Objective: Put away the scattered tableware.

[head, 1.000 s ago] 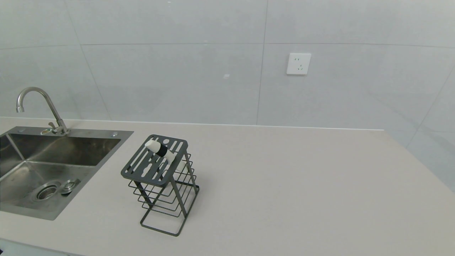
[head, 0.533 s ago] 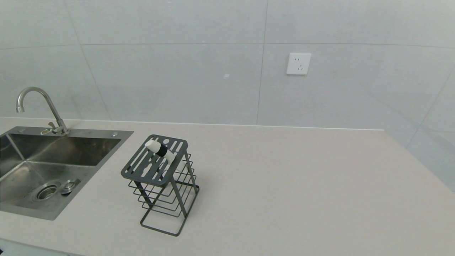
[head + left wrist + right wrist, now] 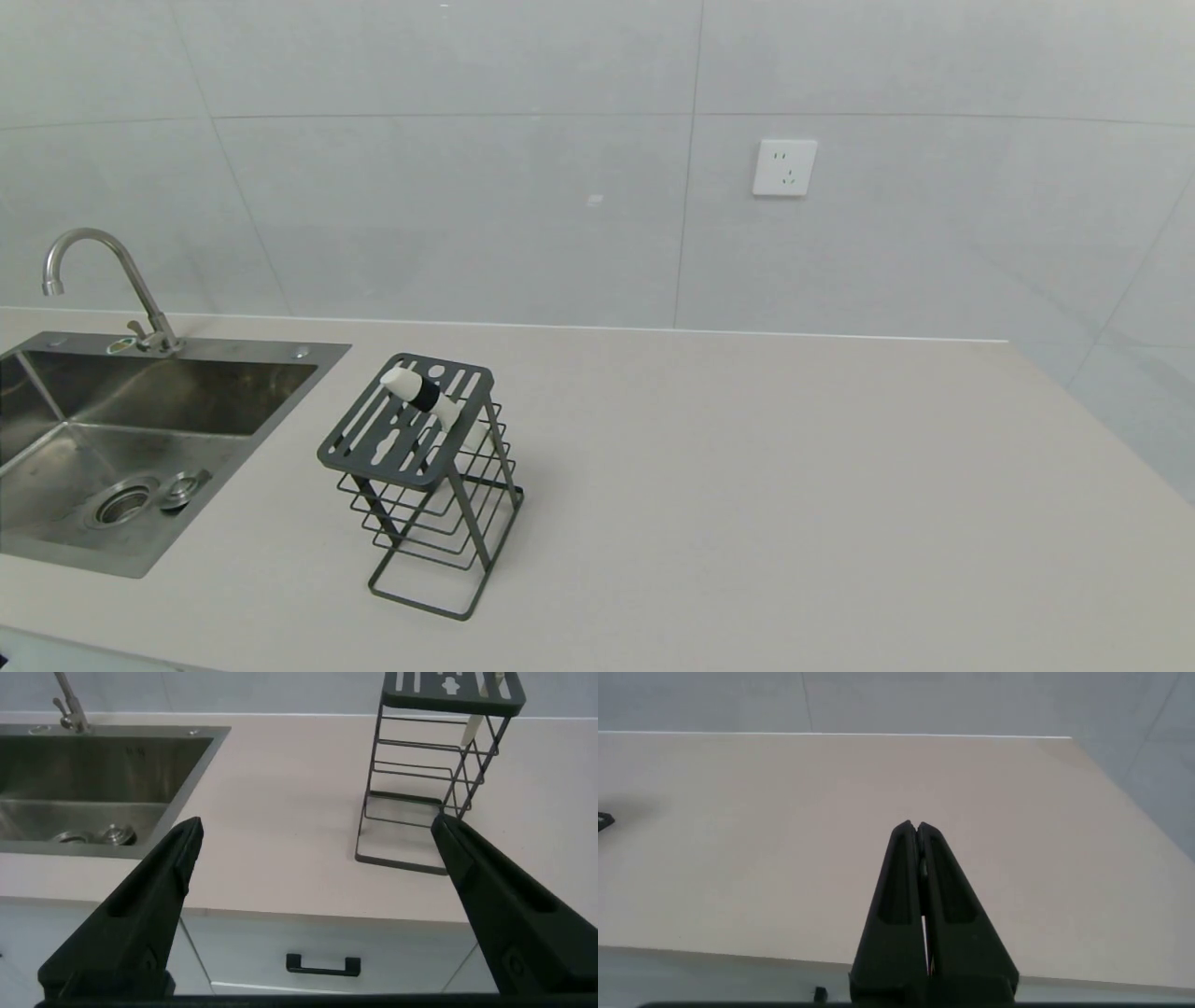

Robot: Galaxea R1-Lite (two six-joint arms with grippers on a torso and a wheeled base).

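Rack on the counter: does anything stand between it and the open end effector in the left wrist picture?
Nothing visible does. Only bare counter lies between the left end effector and the rack; the sink sits off to one side.

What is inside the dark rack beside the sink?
A white handle with a black band sticks out of the rack; its slotted top hides most of the lower part.

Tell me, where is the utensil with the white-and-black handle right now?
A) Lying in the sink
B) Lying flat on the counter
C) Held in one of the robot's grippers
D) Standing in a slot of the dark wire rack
D: the white-and-black handle pokes up through the slotted top of the dark wire rack, which stands on the counter beside the sink.
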